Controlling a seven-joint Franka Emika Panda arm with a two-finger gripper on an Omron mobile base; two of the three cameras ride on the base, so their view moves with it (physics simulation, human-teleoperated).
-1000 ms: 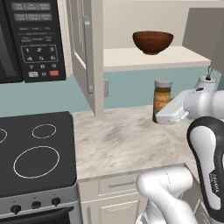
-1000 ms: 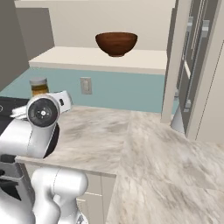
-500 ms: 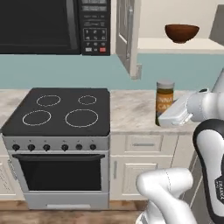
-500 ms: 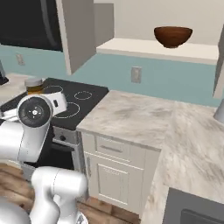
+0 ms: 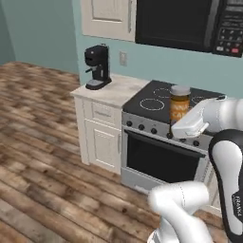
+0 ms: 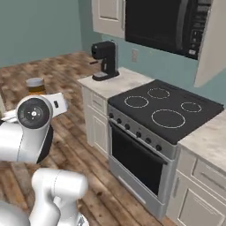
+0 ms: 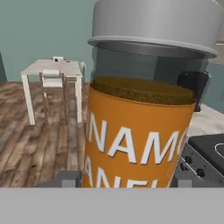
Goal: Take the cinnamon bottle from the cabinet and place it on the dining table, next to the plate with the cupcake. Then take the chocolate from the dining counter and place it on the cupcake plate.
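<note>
The cinnamon bottle (image 7: 140,127) is a clear jar with an orange label, brown powder and a grey lid. It stands upright in my gripper (image 7: 127,180), which is shut on its lower part, one dark fingertip (image 7: 69,179) on each side. The left base view has the bottle (image 5: 180,102) in the air in front of the stove, above my white hand (image 5: 190,126). From the right base it (image 6: 35,85) shows over my arm. A white dining table (image 7: 52,68) stands far off, with something small on it. The plate, cupcake and chocolate are too far off to make out clearly.
A black stove (image 5: 161,102) (image 6: 167,108) sits under a microwave (image 5: 190,23). A black coffee machine (image 5: 97,66) (image 6: 105,59) stands on the counter to its left. A chair (image 7: 52,87) is at the table. Open wood floor (image 5: 42,142) stretches to the left.
The whole picture has shifted: the camera has moved leftwards past the stove, and the shelf with the bowl has left the views. The bottle stays held in my gripper.
</note>
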